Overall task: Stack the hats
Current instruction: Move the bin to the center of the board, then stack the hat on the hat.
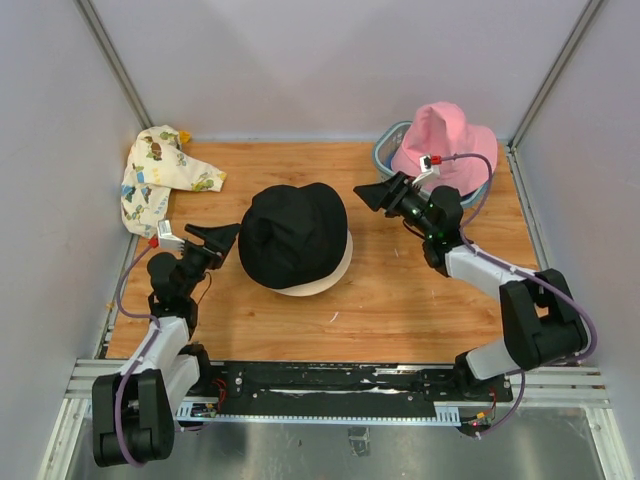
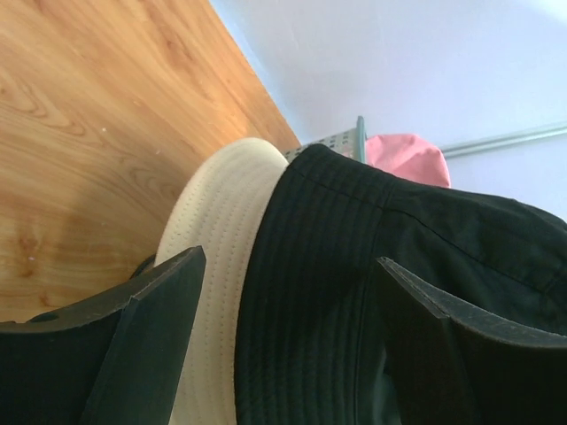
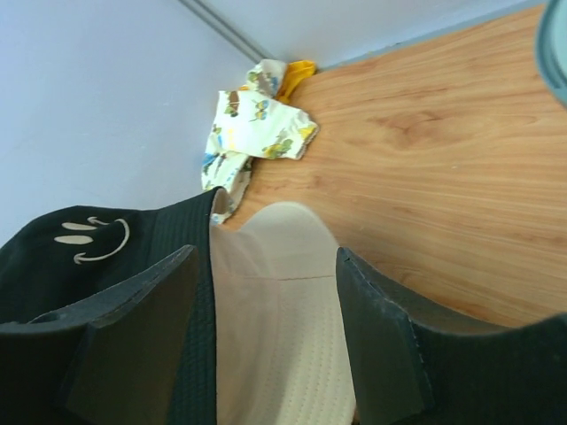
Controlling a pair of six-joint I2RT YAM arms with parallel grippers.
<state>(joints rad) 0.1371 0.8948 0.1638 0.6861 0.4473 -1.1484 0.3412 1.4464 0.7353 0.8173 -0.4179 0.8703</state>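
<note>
While both pairs of jaws stand parted and empty, the left gripper (image 1: 215, 238) sits just left of the black hat (image 1: 293, 232) and the right gripper (image 1: 372, 195) just off its far right. The black hat caps the cream hat (image 1: 340, 268). Judged next is the black hat, between the grippers: pinch brim only. The patterned fabric (image 1: 155, 175), far left, is unidentifiable.
</note>
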